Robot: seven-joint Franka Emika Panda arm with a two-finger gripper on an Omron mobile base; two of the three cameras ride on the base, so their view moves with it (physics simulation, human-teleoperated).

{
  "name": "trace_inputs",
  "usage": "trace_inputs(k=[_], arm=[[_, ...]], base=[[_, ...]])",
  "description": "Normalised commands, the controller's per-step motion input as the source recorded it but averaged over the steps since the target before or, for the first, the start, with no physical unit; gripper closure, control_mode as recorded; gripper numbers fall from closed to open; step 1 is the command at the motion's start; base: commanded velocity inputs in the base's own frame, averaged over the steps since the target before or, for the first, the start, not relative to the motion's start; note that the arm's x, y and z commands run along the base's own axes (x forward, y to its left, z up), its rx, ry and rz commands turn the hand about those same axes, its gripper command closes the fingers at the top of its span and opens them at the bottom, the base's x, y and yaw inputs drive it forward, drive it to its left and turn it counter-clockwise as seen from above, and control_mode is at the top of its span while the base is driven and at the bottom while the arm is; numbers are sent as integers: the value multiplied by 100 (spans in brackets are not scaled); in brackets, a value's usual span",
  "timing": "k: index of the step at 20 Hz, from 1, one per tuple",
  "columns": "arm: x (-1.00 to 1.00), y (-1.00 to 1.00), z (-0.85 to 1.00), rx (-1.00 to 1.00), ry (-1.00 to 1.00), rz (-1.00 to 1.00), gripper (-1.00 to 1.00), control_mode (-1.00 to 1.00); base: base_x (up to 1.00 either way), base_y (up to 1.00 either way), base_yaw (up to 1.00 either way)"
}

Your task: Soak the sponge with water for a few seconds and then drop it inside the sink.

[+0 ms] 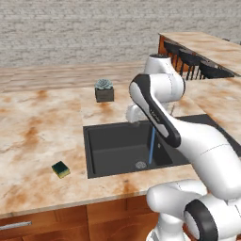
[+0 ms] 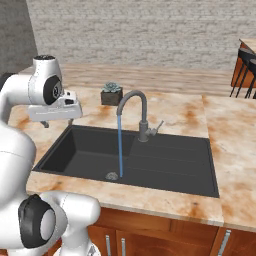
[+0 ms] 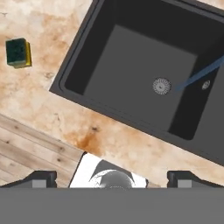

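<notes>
Sink (image 1: 101,155): matt black basin, grey metal drain (image 3: 161,85). Countertop (image 1: 37,132): smooth marble-patterned stone. Faucet (image 2: 136,107): dull grey metal. Cabinet fronts (image 1: 70,221): glossy reddish wood

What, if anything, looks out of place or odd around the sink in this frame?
Nothing is spilled or damaged. The water runs from the faucet into the empty sink, while the sponge lies on the counter to its left, untouched. The gripper is open, holding nothing.
</notes>
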Motion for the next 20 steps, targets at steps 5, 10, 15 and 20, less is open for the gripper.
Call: trace_inputs(k=[5,10,15,20], arm=[[0,33,-45,0,-24,0,-100,-100],[0,41,-12,2,-17,1,-100,-100],[0,45,0,2,-5,4,-100,-100],[0,40,0,0,0,5,-100,-100]], base=[[0,0,0],[0,0,0],[0,0,0],[0,0,0]])
